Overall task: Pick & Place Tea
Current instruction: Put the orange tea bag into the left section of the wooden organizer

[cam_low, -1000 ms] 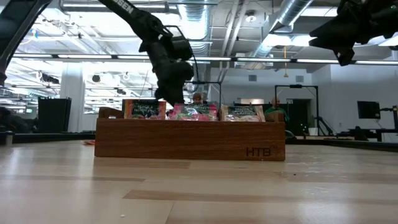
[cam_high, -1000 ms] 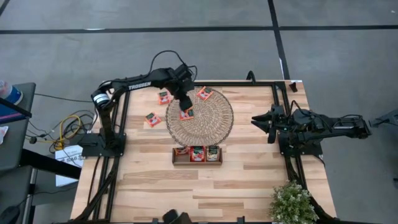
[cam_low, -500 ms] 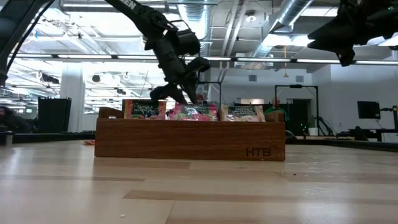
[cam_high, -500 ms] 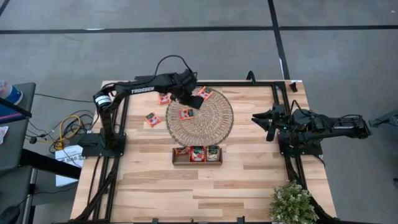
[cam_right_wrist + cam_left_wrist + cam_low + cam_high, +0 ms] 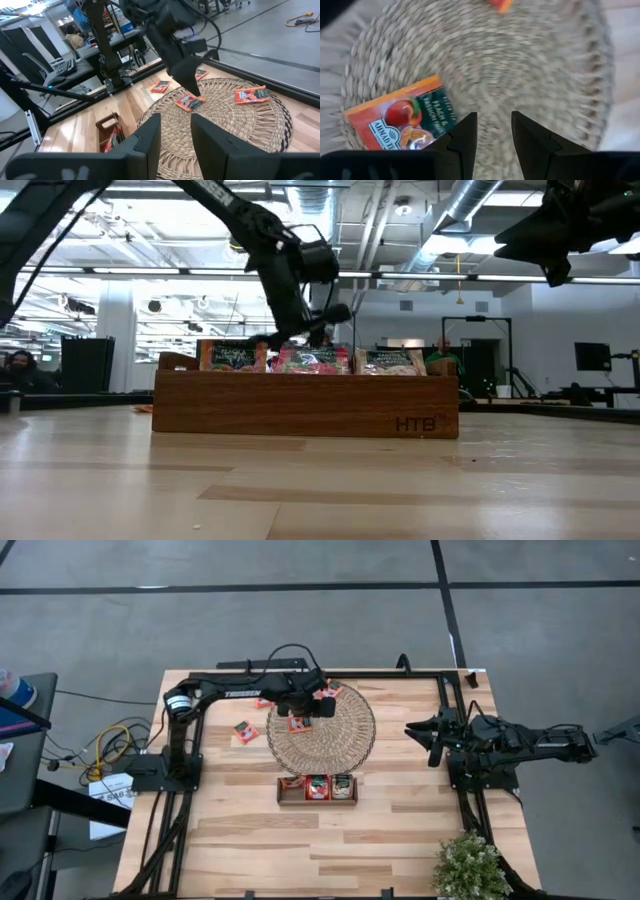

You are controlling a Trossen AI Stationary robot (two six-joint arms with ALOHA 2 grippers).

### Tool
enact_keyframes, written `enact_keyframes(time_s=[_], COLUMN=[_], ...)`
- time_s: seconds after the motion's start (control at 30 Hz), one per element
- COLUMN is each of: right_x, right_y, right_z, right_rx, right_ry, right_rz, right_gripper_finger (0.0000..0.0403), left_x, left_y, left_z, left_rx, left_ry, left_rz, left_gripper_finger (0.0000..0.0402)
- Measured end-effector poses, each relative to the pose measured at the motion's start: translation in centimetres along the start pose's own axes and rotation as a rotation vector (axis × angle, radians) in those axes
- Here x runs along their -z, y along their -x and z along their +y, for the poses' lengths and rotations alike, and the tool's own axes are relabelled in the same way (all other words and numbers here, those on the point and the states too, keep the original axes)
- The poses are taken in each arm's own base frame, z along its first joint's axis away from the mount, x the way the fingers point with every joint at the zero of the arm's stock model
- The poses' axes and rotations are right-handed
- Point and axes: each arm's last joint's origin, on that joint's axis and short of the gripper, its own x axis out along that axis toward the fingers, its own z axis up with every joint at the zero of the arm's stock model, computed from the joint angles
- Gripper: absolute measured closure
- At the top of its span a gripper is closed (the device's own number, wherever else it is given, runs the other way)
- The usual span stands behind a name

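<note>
The left gripper [image 5: 326, 706] hung over the far side of the mat [image 5: 345, 745], its jaws parted with bare weave showing between them in the left wrist view, so it held nothing. A red-orange sachet [image 5: 402, 120] lay flat on the mat just beside the jaws, and in the high view that sachet [image 5: 299, 723] sat just left of the mat's centre. Another sachet [image 5: 250, 94] rested near the mat's rim, and two more lay on the bench [image 5: 400, 830] left of the mat. The tray [image 5: 318, 800] on the near side of the mat already held packets in its compartments. The right gripper [image 5: 424, 738] waited well apart at the bench's right edge, its jaws parted and empty.

The likely trouble was the flatness of the sachet: a descent slightly off could push it along the weave instead of lifting it. A jaw tip might also catch in the woven strands and drag the mat. The tray looked nearly full, so a dropped packet could perch on the others.
</note>
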Motion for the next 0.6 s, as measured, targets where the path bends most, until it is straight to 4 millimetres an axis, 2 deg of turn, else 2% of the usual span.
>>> enact_keyframes(time_s=[0.13,0.47,0.6], right_x=[0.0,0.0,0.0], right_y=[0.0,0.0,0.0], right_z=[0.0,0.0,0.0], right_rx=[0.0,0.0,0.0], right_ry=[0.0,0.0,0.008], right_rz=[0.0,0.0,0.001], right_gripper_finger=[0.0305,0.0305,0.0305], left_x=[0.2,0.6,0.6], left_y=[-1.5,-1.7,-1.6], left_z=[0.6,1.3,1.5], left_rx=[-0.056,-0.151,-0.172], left_ry=[0.052,0.082,-0.028], left_rz=[0.029,0.02,0.015], left_gripper_finger=[0.0289,0.0289,0.0289])
